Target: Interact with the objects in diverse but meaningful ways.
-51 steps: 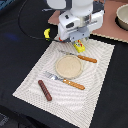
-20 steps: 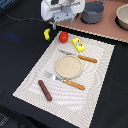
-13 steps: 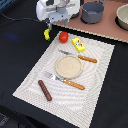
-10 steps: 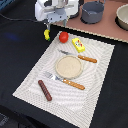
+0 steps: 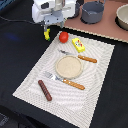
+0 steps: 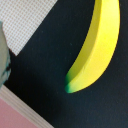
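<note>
One white robot arm hangs low over the far corner of the placemat (image 5: 30, 82), toward the exterior view's left, and its end effector (image 5: 48, 29) sits just above the yellow banana (image 5: 47, 34). The end effector is open, though the arm's body hides most of it in the exterior view. The banana lies on the black counter (image 5: 15, 55) just off the placemat's edge; the wrist view shows it close up (image 6: 97, 47), a curved yellow body with a green tip resting on the dark surface, with a corner of the woven mat (image 6: 22, 22) nearby.

The red tomato (image 5: 63, 36) sits on the placemat just beside the banana, toward the exterior view's right. The flat yellow packet (image 5: 78, 45) with red marks lies near the tomato, further right. A round tan plate (image 5: 69, 67) occupies the middle of the mat, with an orange-handled knife (image 5: 80, 57) on its far side and an orange-handled fork (image 5: 65, 81) on its near side. The brown sausage stick (image 5: 45, 90) lies near the mat's front edge, well apart from the banana. A dark grey pot (image 5: 93, 12) stands on the brown surface behind the mat, and another vessel (image 5: 123, 16) shows partly at the right edge
</note>
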Motion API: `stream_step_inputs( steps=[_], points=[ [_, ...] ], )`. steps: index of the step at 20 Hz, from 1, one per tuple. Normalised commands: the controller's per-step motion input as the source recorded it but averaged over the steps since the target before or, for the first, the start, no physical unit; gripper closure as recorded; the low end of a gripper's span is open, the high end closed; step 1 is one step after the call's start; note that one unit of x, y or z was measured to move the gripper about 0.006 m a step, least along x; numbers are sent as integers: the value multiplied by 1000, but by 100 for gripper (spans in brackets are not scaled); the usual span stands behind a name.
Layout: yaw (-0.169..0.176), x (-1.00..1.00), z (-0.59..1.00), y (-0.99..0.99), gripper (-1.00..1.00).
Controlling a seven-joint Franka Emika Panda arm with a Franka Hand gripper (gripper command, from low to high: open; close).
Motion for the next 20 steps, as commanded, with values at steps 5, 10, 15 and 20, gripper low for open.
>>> stream_step_inputs(
  steps=[5,10,15,20],
  points=[
    [11,-614,-377,-269,-100],
    [20,-562,-430,-80,-100],
    [20,-217,-323,237,-100],
    [47,-116,-260,315,-100]
  ],
)
